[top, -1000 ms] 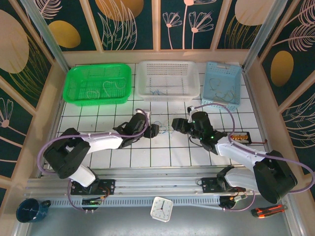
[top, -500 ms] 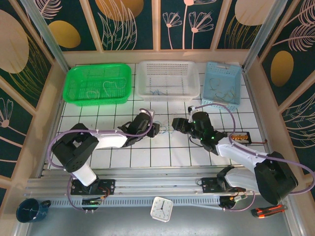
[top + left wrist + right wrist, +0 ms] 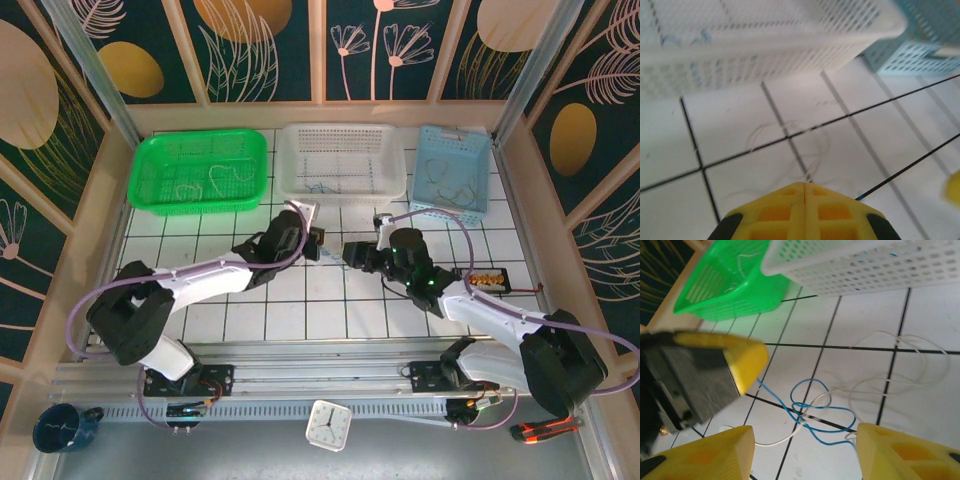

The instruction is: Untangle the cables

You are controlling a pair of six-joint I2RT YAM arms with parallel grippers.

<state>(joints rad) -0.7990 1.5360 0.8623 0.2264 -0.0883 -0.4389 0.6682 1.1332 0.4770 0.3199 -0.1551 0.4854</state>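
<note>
**A:** The left gripper (image 3: pixel 804 186) has its fingers pressed tight together, low over the table (image 3: pixel 740 130) and just short of the white basket (image 3: pixel 765 30).

**B:** The right gripper (image 3: pixel 805 437) is about half open, and the cables (image 3: pixel 801 409) lie on the tiles in front of its fingers.

**A:** The blue cable (image 3: pixel 812 381) is looped and knotted, with the white cable (image 3: pixel 910 336) threading through it.

**B:** The blue one runs right up to the left gripper's tip. Whether it's pinched there, they can't tell.

Bare tiled table (image 3: pixel 300 305) in front, three baskets (image 3: pixel 343 190) along far edge.
</note>
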